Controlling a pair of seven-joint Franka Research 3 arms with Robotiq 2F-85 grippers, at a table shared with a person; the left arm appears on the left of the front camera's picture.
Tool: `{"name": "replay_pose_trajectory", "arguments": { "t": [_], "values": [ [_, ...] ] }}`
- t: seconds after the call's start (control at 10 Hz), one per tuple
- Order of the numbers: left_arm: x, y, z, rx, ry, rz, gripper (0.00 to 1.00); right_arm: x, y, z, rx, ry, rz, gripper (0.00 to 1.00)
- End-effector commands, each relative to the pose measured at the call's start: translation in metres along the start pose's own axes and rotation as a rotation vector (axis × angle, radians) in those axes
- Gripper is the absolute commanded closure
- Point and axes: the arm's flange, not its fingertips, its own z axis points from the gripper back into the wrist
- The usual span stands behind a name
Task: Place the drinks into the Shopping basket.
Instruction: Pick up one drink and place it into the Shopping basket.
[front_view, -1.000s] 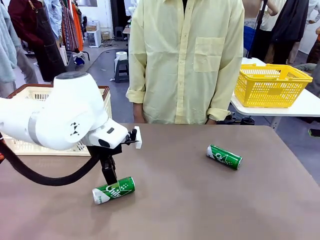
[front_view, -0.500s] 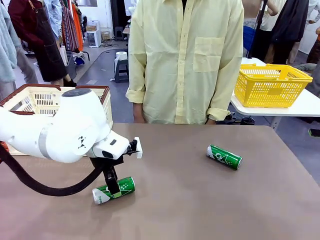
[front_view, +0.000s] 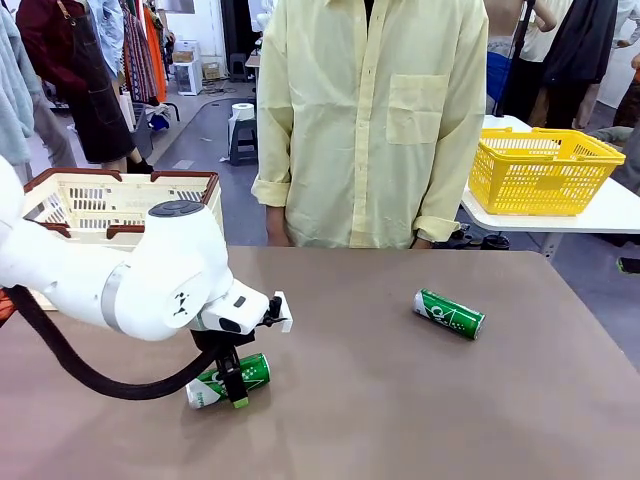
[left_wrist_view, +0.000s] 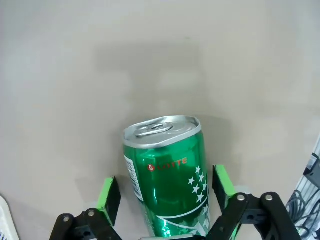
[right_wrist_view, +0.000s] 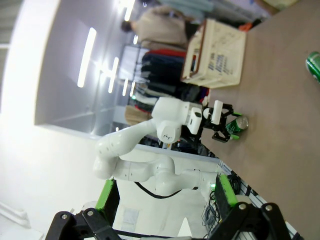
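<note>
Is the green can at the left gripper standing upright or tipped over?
Tipped over: the green can lies on its side on the table, its silver end facing sideways.

My left claw (front_view: 233, 388) has come down over the last second. Back then it hung just above the lying green can (front_view: 256, 370); now the can sits between its fingers at the counter, a green pad (left_wrist_view: 108, 194) on each side (not quite touching, going by the wrist camera). The arm sank with it, so more of the Shopping basket (front_view: 100, 200) shows behind the claw.
</note>
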Motion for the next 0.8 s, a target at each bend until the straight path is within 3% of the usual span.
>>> {"name": "replay_pose_trajectory", "arguments": {
  "t": [0.0,0.5,0.6,0.7],
  "values": [
    [0.005,0.003,0.005,0.008,0.03,0.012,1.0,0.001,0.006,-0.001,0.021,-0.011,-0.01,0.0],
    [-0.006,0.001,0.024,0.05,0.05,0.04,1.0,0.001,0.006,-0.001,0.021,-0.011,-0.01,0.0],
    [-0.011,0.0,0.047,0.069,0.074,0.054,1.0,0.001,0.006,-0.001,0.021,-0.011,-0.01,0.0],
    [-0.018,0.0,0.091,0.062,0.071,0.156,1.0,0.001,0.006,-0.001,0.021,-0.011,-0.01,0.0]
  ]
}}
